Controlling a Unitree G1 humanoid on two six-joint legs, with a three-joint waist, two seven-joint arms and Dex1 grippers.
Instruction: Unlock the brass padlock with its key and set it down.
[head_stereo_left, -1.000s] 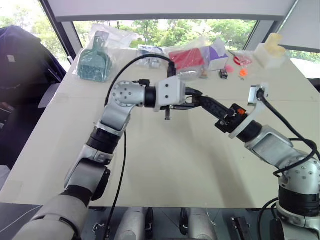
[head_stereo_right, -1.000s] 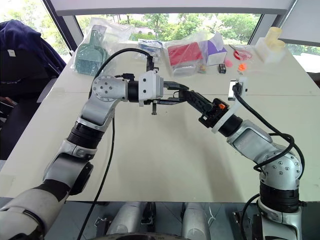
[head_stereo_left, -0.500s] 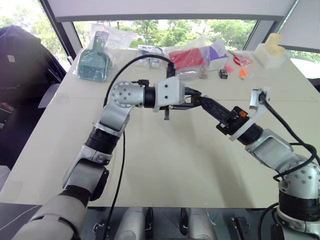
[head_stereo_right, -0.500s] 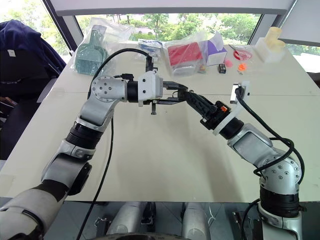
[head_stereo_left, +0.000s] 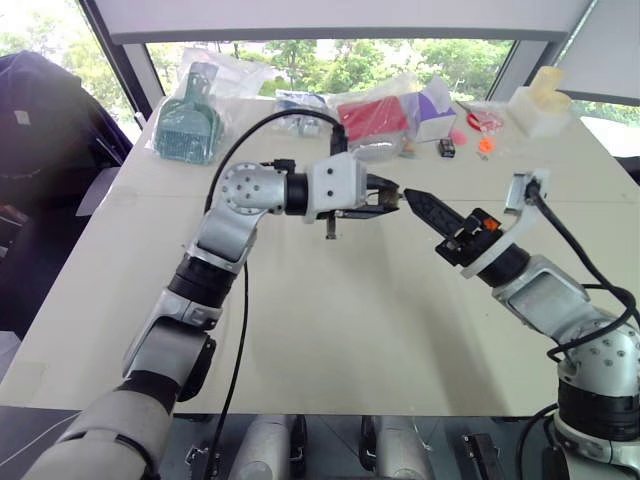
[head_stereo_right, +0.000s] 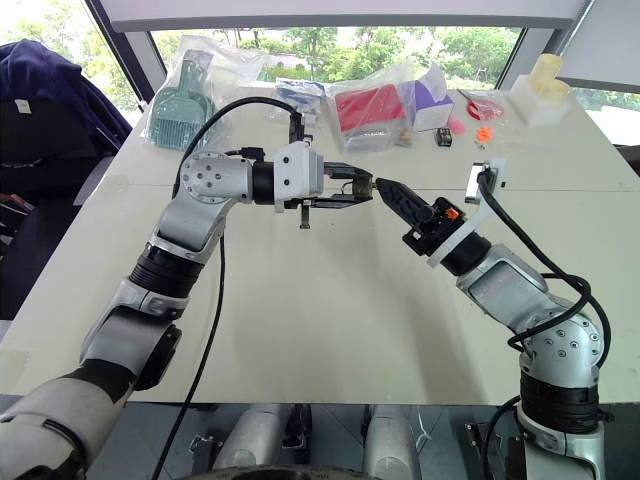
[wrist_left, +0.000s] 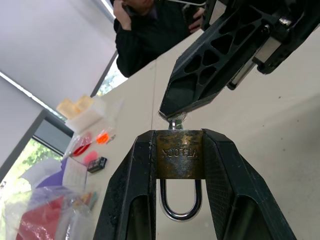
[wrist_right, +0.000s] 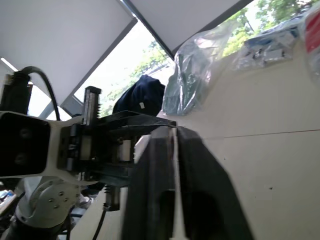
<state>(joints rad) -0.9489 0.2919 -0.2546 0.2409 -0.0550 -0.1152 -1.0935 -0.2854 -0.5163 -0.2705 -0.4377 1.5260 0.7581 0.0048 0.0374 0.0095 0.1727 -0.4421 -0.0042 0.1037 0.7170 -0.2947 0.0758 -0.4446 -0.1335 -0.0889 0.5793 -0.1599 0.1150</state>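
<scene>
In the left wrist view the brass padlock (wrist_left: 180, 154) is seen at centre frame, clamped between the two black fingers (wrist_left: 224, 176) of the left gripper (wrist_left: 180, 165). Its body is yellowish and tarnished, with stamped lettering seen reversed, and its silver shackle (wrist_left: 180, 202) hangs as a closed U toward the lower edge of the frame. A small silver key (wrist_left: 176, 117) is seen projecting from the padlock's upper face, and the tip of the right gripper (wrist_left: 172, 107) is pressed together on it just above. A person in dark clothing (wrist_left: 145, 30) is seen at the top of that frame.

None of that detail is given by the head views. There, the left gripper (head_stereo_left: 385, 199) and the right gripper (head_stereo_left: 412, 199) are seen meeting tip to tip at upper centre, held above the pale table (head_stereo_left: 330, 330); the padlock is only a small glint between them. Bagged items (head_stereo_left: 385, 115) are shown along the table's far edge, at the top of the frame.

In the right wrist view the right gripper's fingers (wrist_right: 197, 180) are seen closed together, with the left gripper's body (wrist_right: 100, 150) behind them at left.
</scene>
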